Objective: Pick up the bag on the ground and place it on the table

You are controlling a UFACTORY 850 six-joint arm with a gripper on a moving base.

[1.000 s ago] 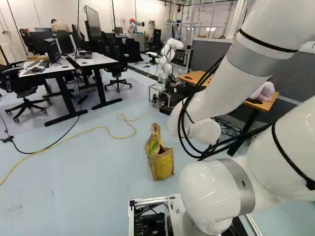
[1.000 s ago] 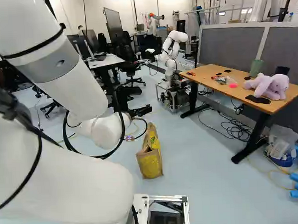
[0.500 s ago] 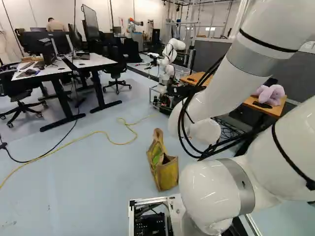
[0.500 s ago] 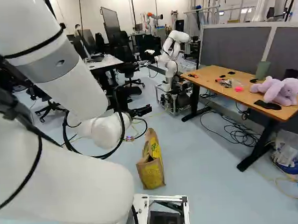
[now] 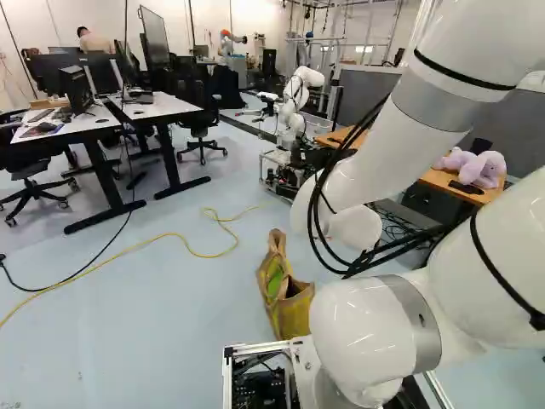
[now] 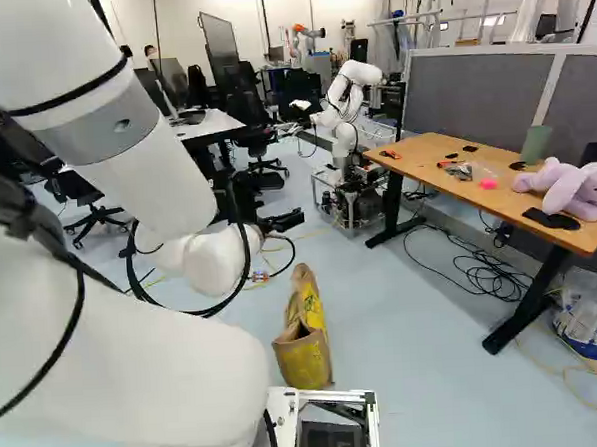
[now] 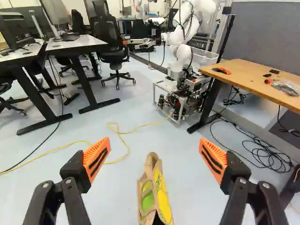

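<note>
White jointed arm point(image 6: 140, 157) is angling down and forward; black two-fingered gripper point(image 6: 281, 222) is spreading wide, pointing toward upright tan-and-yellow fabric bag point(image 6: 304, 361) on pale blue floor point(image 6: 437, 376).

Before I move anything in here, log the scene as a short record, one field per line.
Bag: yellow and brown, standing on the floor, top open, something green inside
Gripper: open, empty, the bag ahead of it and in line with the gap between its fingers
Table: wooden, at the right of the right base view
On table: lilac plush toy, green cup, small items
Floor cable: yellow, loosely curved
Task state: bag not on the table
</note>
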